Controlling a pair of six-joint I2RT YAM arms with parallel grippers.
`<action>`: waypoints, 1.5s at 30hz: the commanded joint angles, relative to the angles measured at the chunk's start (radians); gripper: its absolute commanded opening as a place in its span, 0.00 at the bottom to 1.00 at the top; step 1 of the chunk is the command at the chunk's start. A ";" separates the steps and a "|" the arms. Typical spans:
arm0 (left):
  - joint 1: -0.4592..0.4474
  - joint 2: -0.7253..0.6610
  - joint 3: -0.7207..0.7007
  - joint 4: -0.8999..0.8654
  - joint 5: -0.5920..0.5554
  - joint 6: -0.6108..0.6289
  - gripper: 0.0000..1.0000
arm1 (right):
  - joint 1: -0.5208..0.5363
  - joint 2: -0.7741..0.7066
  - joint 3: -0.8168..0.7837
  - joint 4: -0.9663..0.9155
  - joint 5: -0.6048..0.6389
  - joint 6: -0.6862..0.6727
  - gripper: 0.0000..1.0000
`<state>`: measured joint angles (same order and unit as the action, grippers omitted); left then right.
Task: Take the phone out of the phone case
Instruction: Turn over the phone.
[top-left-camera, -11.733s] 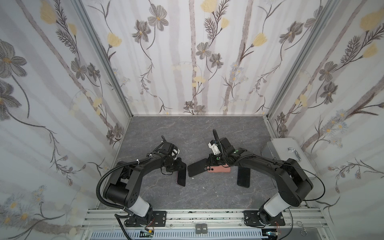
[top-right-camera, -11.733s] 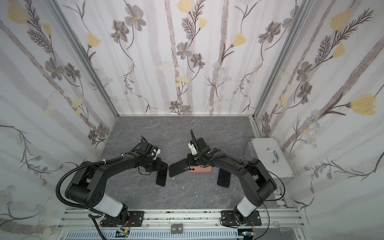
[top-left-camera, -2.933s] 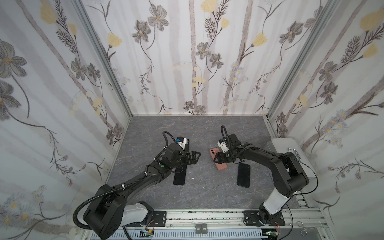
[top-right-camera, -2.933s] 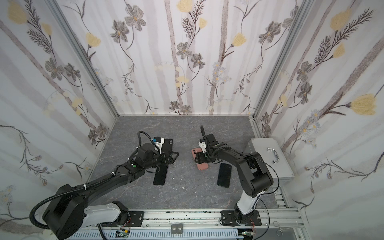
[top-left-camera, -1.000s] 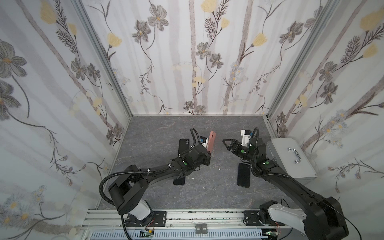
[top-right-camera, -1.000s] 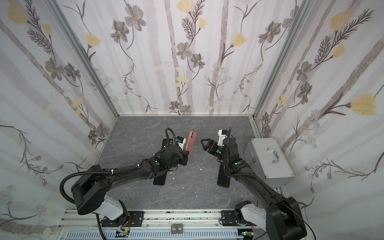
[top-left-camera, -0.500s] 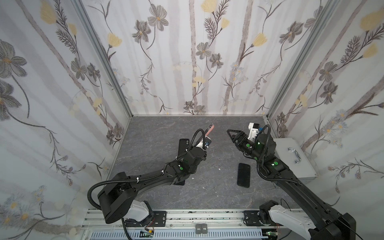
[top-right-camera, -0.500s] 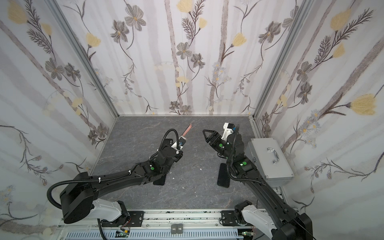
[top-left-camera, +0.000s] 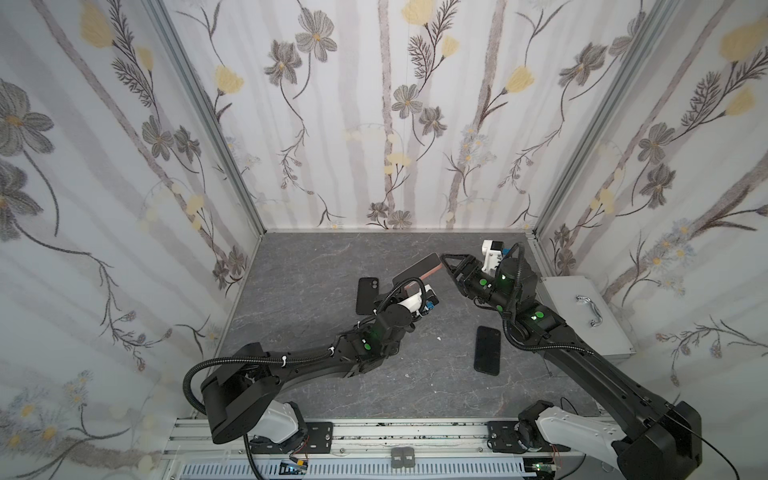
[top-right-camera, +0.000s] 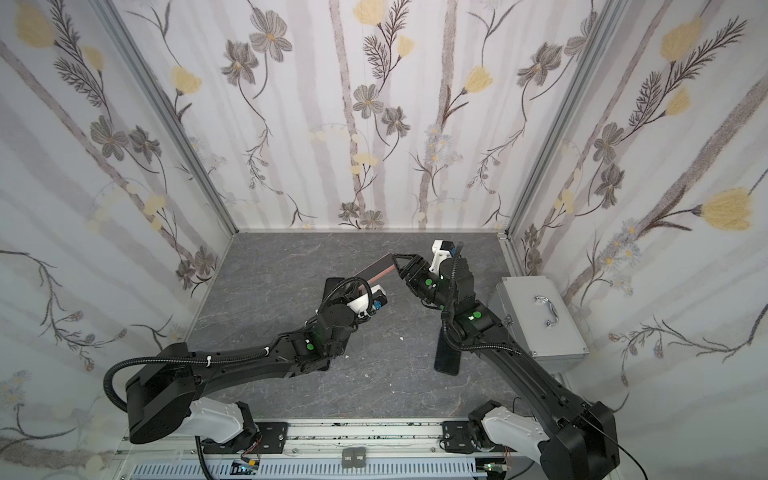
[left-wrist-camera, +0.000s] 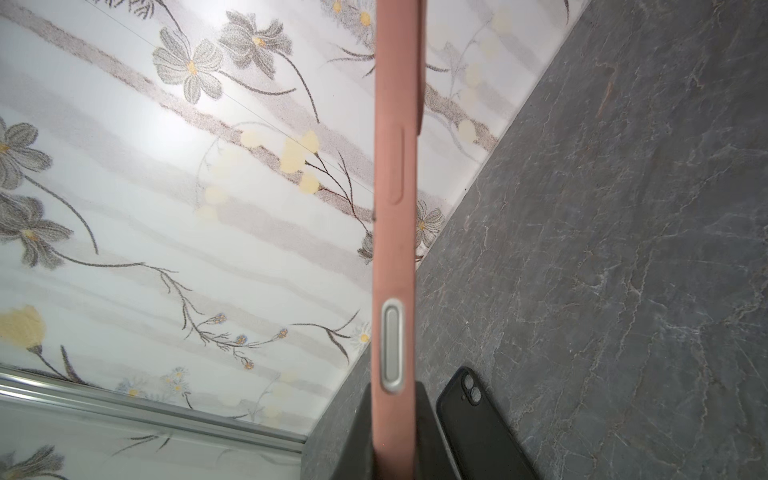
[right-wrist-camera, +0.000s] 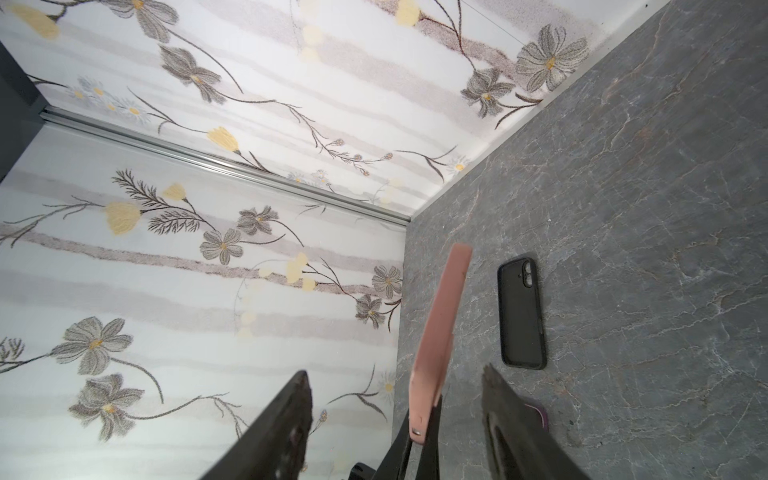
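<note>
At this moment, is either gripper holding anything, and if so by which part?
The left gripper is shut on the pink-cased phone, clamping one end, front and back. The right gripper is open around its far end, not yet gripping.

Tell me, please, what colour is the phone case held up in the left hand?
Dusty pink phone case, clearest in the left wrist view.

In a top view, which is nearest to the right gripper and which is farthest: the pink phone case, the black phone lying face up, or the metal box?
1. Pink phone case: between the right gripper jaws.
2. Black phone: on the floor, beside the right arm.
3. Metal box: at the right wall.
</note>
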<state>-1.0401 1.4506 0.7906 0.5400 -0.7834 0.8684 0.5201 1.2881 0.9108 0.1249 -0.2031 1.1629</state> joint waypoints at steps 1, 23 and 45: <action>-0.006 0.016 0.004 0.121 -0.034 0.082 0.00 | 0.012 0.028 0.011 -0.011 -0.007 0.017 0.58; -0.041 -0.119 -0.064 0.142 0.099 -0.251 1.00 | 0.005 0.052 0.015 -0.030 0.042 -0.097 0.00; 0.362 -0.290 -0.041 -0.215 0.933 -1.253 1.00 | -0.179 -0.137 -0.051 -0.087 -0.173 -0.841 0.00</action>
<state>-0.7143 1.1526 0.7341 0.3580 -0.0803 -0.2405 0.3458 1.1465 0.8330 0.0254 -0.2646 0.4557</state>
